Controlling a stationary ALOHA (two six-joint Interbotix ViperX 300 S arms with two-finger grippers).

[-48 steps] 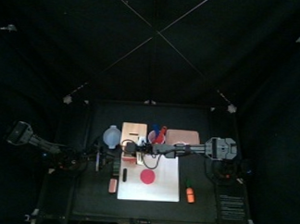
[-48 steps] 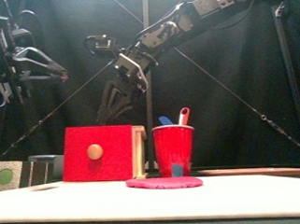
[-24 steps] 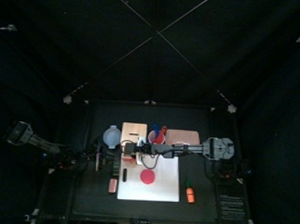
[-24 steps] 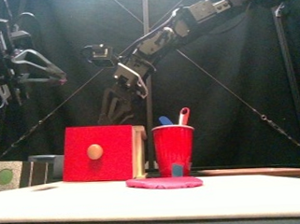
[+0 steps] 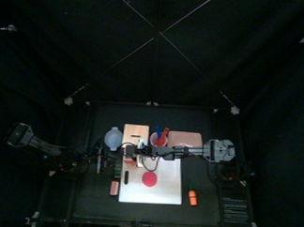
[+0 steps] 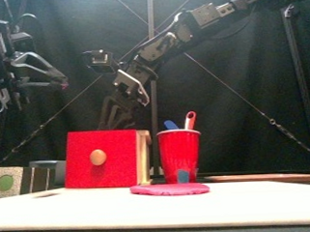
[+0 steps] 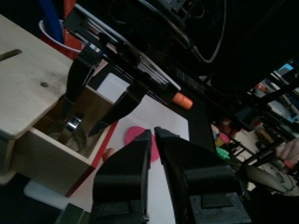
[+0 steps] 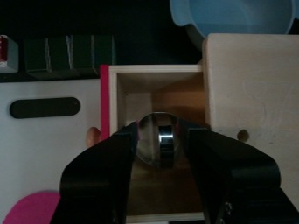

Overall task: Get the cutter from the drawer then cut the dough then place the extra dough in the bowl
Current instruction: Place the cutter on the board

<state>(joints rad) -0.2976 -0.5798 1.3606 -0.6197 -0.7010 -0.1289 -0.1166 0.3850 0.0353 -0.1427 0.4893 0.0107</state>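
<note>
– Over the open drawer [image 8: 107, 114], what does the right gripper [image 8: 158, 129] have?
– Its jaws are closed on the metal cutter [image 8: 159, 144], pinching the ring across its sides and holding it inside the drawer of the wooden box [image 6: 106, 159]. The left gripper [image 7: 153, 144] hangs off to the left, its jaws nearly together and empty
– So what can go wrong from here?
– The ring is smooth and round, so I judge it can twist or slip in the jaws on the way to the dough [image 6: 172, 189]. If it drops, it may fall back into the drawer or roll off the board [image 5: 171, 191] onto the surface. The red cup [image 6: 179, 154] stands behind the dough, so a low swing could knock it over. A tilted cutter would also cut unevenly and leave ragged scrap for the bowl [image 8: 228, 13]
</note>
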